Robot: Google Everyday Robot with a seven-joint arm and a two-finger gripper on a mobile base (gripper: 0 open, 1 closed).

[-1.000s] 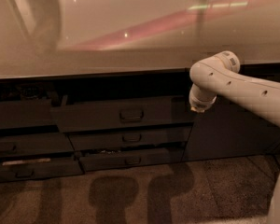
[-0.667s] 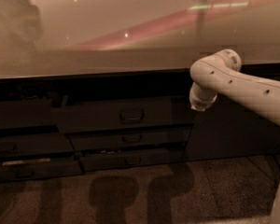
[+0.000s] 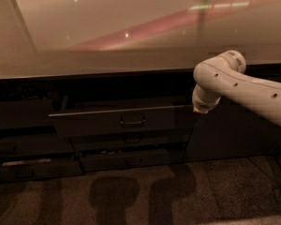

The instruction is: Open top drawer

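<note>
The top drawer (image 3: pixel 98 122) is the widest dark front in the middle stack under the counter. It has a small loop handle (image 3: pixel 132 121) at its centre and a light metal strip along its top edge. The front stands a little out from the cabinet. My white arm (image 3: pixel 243 86) reaches in from the right and bends down. The gripper (image 3: pixel 200 108) at its end hangs beside the drawer's right top corner, half lost against the dark cabinet.
A pale glossy countertop (image 3: pixel 131 36) overhangs the drawers. Two shallower drawers (image 3: pixel 131 161) sit below the top one, and a left stack (image 3: pixel 23 149) adjoins it. A dark cabinet panel (image 3: pixel 234 135) fills the right. Speckled floor (image 3: pixel 131 196) lies in front.
The top drawer's front sits slightly lower and nearer than before, with its light top edge more exposed. The arm's end has shifted a little beside it.
</note>
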